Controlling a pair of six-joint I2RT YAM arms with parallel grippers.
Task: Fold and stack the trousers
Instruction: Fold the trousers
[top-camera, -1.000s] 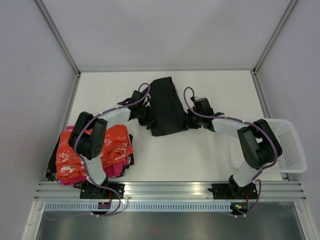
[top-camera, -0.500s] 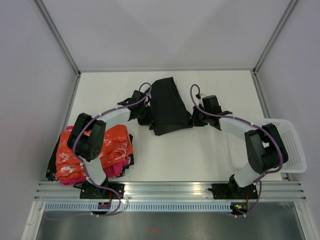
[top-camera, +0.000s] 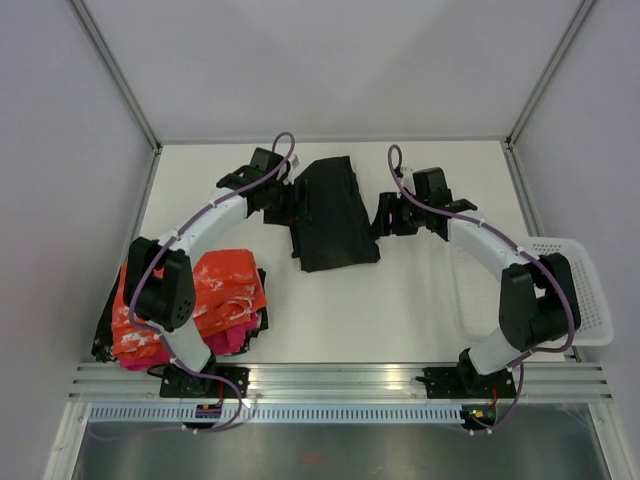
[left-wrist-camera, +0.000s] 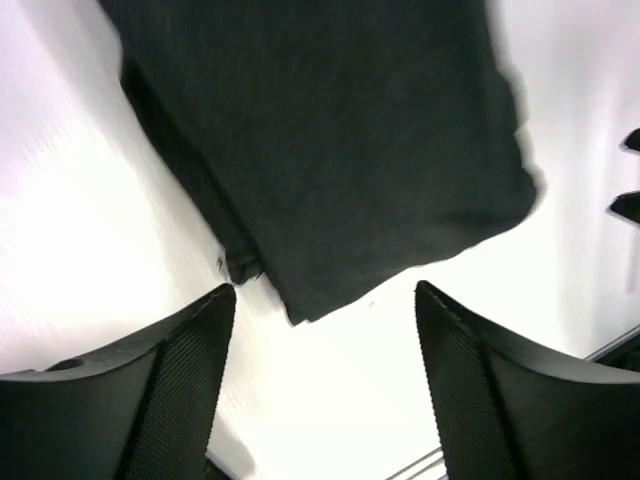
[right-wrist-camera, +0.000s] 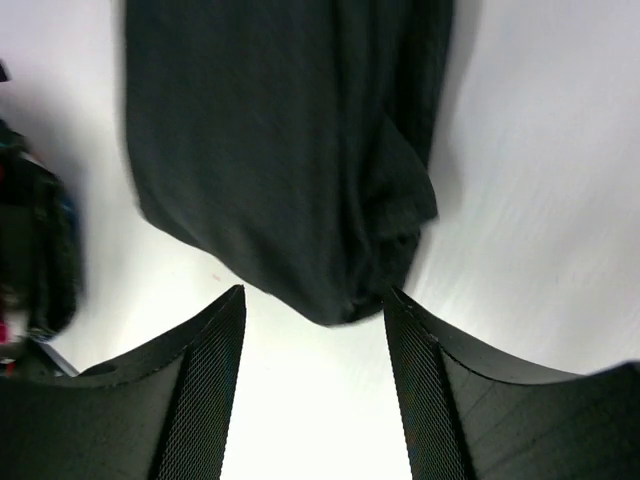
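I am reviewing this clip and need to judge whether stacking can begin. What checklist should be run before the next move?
1. Left gripper open, nothing between its fingers: ok.
2. Right gripper open, nothing between its fingers: ok.
3. Trousers folded into one bundle: ok.
4. Fold edges tidy: not ok, one corner looks bunched in the right wrist view.
5. Trousers on the garment pile: not ok, they lie apart from it.

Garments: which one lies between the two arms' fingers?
The black trousers, folded mid-table; the orange-and-white garment and pink garment are piled at the near-left edge.
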